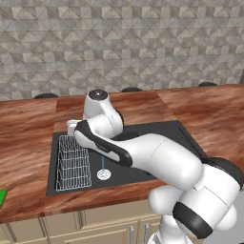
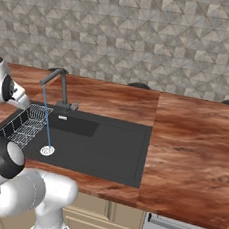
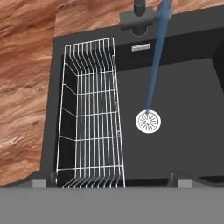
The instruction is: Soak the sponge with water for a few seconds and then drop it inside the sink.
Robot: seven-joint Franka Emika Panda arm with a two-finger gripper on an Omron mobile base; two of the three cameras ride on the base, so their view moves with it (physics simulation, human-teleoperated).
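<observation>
A sliver of the bright green sponge [image 1: 2,197] lies on the wooden counter, cut off by the left edge of the left base view and well left of the sink [image 1: 157,138]. The sink [image 2: 108,146] is a black basin with a round silver drain [image 3: 148,121]. A thin blue stream of water [image 3: 155,65] runs from the faucet [image 2: 58,86] onto the drain [image 1: 103,174]. My gripper [image 3: 111,181] hovers above the sink's left part and looks down into it. It is open, its fingertips [image 3: 43,179] wide apart with nothing between them.
A white wire rack [image 3: 94,113] fills the sink's left side, next to the drain [image 2: 47,150]. The rack [image 1: 74,164] sits under my forearm. Wooden counter [image 2: 193,145] surrounds the basin, with a tiled wall behind.
</observation>
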